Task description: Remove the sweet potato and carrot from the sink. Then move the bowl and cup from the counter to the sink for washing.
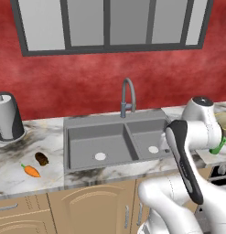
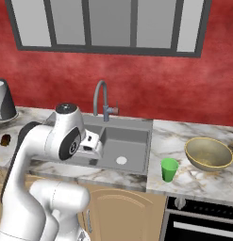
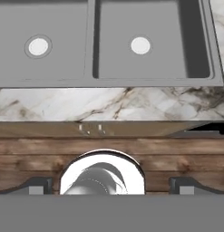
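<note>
The grey double-basin sink [image 1: 114,141] is set into the marble counter [image 1: 13,178]. On the counter left of it lie the dark brown sweet potato [image 1: 41,158] and, nearer the front edge, the orange carrot [image 1: 30,170]. Right of the sink [image 2: 125,141], the olive-tan bowl [image 2: 208,153] stands upright with the green cup [image 2: 169,169] in front of it to its left. My gripper [image 3: 111,188] hangs open above the counter's front edge, before the sink, holding nothing; its fingertips [image 3: 38,186] stand wide apart. In the right base view the hand [image 2: 91,143] sits by the left basin.
A curved grey faucet [image 1: 128,96] rises behind the sink's divider. A grey and white appliance [image 1: 7,116] stands at the far left of the counter. An oven front [image 2: 203,221] is below the counter on the right. Tan cabinet doors [image 1: 91,208] run under the sink.
</note>
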Controlling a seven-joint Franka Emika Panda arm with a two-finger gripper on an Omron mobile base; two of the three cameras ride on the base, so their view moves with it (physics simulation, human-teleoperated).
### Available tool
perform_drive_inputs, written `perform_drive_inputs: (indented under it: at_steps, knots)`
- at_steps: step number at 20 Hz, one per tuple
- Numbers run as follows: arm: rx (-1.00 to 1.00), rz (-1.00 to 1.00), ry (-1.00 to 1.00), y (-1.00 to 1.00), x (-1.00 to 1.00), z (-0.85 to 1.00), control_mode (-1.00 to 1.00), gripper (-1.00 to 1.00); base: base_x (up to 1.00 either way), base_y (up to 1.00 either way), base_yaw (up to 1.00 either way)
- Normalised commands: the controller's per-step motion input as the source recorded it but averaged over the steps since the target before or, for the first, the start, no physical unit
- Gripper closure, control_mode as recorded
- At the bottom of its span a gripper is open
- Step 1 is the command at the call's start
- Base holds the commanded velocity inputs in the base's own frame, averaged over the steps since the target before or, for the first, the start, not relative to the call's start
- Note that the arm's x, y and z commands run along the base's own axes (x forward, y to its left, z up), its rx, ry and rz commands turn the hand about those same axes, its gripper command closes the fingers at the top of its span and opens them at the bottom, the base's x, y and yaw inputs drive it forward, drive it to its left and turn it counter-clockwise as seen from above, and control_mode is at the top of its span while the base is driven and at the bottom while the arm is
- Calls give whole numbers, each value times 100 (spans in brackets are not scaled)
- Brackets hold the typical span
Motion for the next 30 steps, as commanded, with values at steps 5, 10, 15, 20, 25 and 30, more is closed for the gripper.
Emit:
perform_drive_inputs:
  at_steps: [5, 10, 15, 20, 25, 30]
  knots:
    - [0, 0, 0, -49, 3, 4, -100, -100, 0, 0, 0]
    - [0, 0, 0, -47, 5, 3, -100, -100, 0, 0, 0]
    - [0, 0, 0, -41, 7, 1, -100, -100, 0, 0, 0]
    - [0, 0, 0, -37, 10, 0, -100, -100, 0, 0, 0]
    - [0, -1, 0, -32, 12, 0, -100, -100, 0, 0, 0]
    - [0, -1, 0, -29, 14, 0, -100, -100, 0, 0, 0]
